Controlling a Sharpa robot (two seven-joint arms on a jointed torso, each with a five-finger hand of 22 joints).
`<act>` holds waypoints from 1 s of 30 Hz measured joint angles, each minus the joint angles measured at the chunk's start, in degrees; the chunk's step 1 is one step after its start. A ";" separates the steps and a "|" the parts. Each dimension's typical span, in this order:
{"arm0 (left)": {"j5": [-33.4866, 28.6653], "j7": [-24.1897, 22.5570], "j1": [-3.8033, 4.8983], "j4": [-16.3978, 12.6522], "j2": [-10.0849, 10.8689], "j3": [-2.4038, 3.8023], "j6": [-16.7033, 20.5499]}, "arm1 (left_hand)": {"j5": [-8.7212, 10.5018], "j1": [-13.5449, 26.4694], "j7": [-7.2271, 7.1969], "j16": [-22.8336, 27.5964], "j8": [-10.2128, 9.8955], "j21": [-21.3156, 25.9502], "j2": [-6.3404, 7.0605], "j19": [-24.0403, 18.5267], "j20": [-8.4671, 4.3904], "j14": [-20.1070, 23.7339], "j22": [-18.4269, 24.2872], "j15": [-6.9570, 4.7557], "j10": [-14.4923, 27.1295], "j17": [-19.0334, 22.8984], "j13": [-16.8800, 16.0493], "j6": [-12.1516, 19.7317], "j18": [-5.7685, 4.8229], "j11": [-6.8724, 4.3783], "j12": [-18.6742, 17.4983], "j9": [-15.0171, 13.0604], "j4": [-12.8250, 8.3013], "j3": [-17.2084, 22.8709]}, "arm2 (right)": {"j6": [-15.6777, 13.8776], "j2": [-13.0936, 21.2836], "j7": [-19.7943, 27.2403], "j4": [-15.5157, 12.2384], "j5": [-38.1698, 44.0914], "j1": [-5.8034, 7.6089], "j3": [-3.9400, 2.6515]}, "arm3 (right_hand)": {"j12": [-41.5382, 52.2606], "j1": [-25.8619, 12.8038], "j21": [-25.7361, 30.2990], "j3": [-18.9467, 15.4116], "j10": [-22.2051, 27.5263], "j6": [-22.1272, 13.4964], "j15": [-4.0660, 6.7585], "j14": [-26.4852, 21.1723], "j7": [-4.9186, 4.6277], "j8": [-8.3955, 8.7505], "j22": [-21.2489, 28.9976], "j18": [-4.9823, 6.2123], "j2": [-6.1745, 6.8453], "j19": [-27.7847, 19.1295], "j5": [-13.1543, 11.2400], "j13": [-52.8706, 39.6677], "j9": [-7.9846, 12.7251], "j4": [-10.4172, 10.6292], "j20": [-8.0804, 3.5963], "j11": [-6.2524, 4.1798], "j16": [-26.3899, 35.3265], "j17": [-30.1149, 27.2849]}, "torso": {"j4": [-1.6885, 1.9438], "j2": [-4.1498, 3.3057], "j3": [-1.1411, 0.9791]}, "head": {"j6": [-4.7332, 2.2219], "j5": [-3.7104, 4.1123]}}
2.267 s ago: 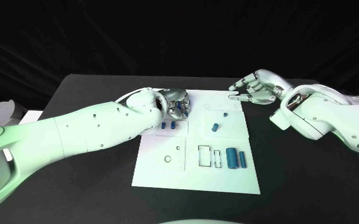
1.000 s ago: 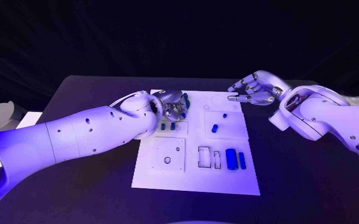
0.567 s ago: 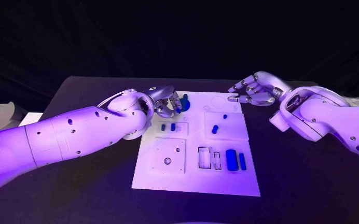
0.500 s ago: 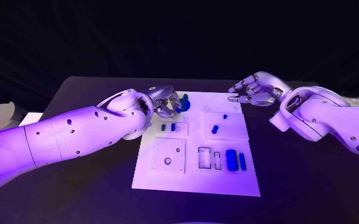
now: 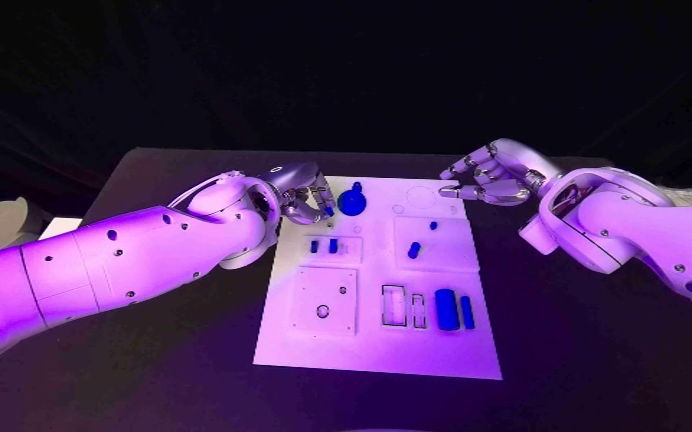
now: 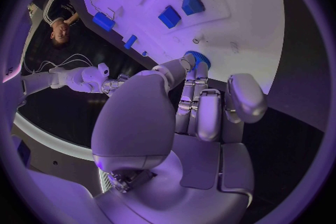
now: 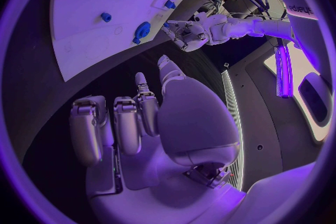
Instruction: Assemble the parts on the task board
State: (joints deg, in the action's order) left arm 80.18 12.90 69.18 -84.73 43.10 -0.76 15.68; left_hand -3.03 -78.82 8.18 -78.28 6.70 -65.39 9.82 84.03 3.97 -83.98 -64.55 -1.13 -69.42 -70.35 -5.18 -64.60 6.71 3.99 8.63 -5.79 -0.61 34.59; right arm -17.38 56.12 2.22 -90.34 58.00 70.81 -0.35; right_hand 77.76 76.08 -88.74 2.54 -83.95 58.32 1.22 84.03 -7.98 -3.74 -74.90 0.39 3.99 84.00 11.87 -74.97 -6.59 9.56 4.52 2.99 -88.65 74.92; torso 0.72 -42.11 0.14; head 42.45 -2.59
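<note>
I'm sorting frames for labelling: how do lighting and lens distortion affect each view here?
Head view: violet light tints the task board and both arms, against a dark backdrop; edges stay straight. Left wrist view: fisheye bends the board's edges, and the left robot hand looms large. Right wrist view: same bending, the right robot hand fills the middle, and a bright lit strip glares.

A black table point(image 5: 173, 352) is seen in the head view, and the white task board point(image 5: 378, 347) is laid flat on its middle. The board is placed lengthwise, with its far edge near the back of the table. Bare dark surface is left on both sides of the board. At the left edge of the table, a small pale object point(image 5: 58, 224) is partly seen.
</note>
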 measured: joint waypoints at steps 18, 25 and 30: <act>-0.77 0.20 -0.08 1.53 -0.91 -0.29 -2.31 | 0.00 0.00 0.00 0.00 -0.01 0.00 0.00 0.00 0.00 0.00 0.00 0.00 0.00 0.06 0.00 0.01 0.00 0.00 -0.22 0.07 0.00 0.00 | -0.01 -0.04 0.00 -0.12 0.00 -0.01 0.00 | 0.00 0.00 0.00 -0.16 0.00 0.00 0.00 0.00 0.00 0.00 -0.04 0.00 0.00 0.00 0.00 0.00 -0.05 0.16 0.00 0.00 0.00 -0.01 | -0.03 -0.03 0.00 | 0.38 -0.05; -0.82 0.25 -0.09 1.70 -1.03 -0.32 -2.86 | 0.00 0.21 -0.01 0.00 -0.01 0.00 0.22 0.00 0.00 0.00 0.07 0.00 -0.20 0.06 0.01 0.01 0.00 -0.20 -0.22 0.09 0.00 0.00 | -0.01 -0.04 0.00 -0.13 0.00 -0.01 0.00 | 0.00 0.00 0.00 -0.16 0.00 0.00 0.00 0.00 0.00 0.00 -0.03 0.00 0.00 0.00 0.00 0.00 -0.05 0.16 0.00 0.00 0.00 -0.02 | -0.08 -0.03 -0.01 | 0.50 -0.08; -0.84 0.50 -0.10 1.80 -1.08 -0.34 -3.41 | 0.00 0.21 -0.01 0.00 -0.01 0.00 0.22 0.00 0.00 0.00 0.07 0.00 -0.20 0.06 0.01 0.01 0.00 -0.20 -0.22 0.09 0.00 0.00 | -0.01 -0.02 0.00 -0.14 0.00 -0.01 0.00 | 0.00 0.00 0.00 -0.16 0.00 0.00 0.00 0.00 0.00 0.00 -0.03 0.00 0.00 0.00 0.00 0.00 -0.04 0.16 0.00 0.00 0.00 -0.02 | -0.07 -0.03 -0.01 | 0.59 -0.13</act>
State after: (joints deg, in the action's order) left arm 79.33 13.39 69.08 -82.92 42.01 -1.10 12.27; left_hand -3.04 -78.61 8.18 -78.28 6.69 -65.39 10.04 84.03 3.97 -83.98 -64.47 -1.13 -69.62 -70.30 -5.17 -64.59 6.72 3.78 8.41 -5.70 -0.61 34.59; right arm -17.39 56.11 2.22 -90.48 58.00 70.80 -0.35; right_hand 77.76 76.08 -88.74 2.38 -83.95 58.32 1.22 84.03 -7.98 -3.74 -74.93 0.39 3.99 84.00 11.87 -74.97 -6.64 9.72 4.53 2.99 -88.65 74.91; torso 0.65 -42.13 0.13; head 43.04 -2.72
